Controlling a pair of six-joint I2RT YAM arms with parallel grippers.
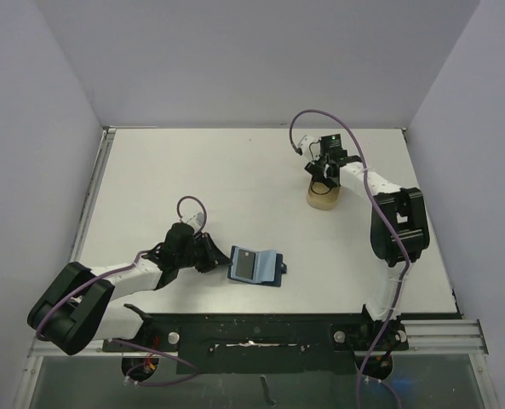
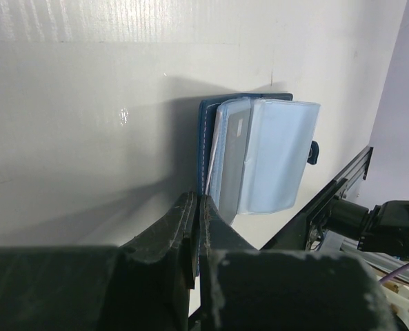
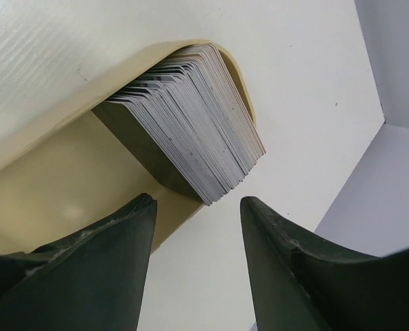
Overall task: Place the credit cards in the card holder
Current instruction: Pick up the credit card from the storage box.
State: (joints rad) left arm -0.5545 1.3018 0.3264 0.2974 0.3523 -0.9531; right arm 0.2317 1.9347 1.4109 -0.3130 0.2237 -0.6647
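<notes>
The card holder [image 1: 256, 266] lies open near the table's front middle, navy outside with lighter blue pockets. In the left wrist view it [image 2: 276, 155] shows a pale card [image 2: 233, 148] in a pocket. My left gripper [image 1: 217, 258] sits at its left edge; its jaws [image 2: 198, 201] are closed with a thin strip of the navy cover between them. The credit cards [image 3: 190, 117] stand as a thick stack in the tan dish [image 3: 66, 186]. My right gripper [image 3: 197, 201] is open and empty, just short of the stack's end, above the dish [image 1: 324, 201] at the back right.
The black rail [image 1: 261, 328] and arm bases run along the table's near edge, close in front of the card holder. Purple cables loop over both arms. White walls close in the table at the back and sides.
</notes>
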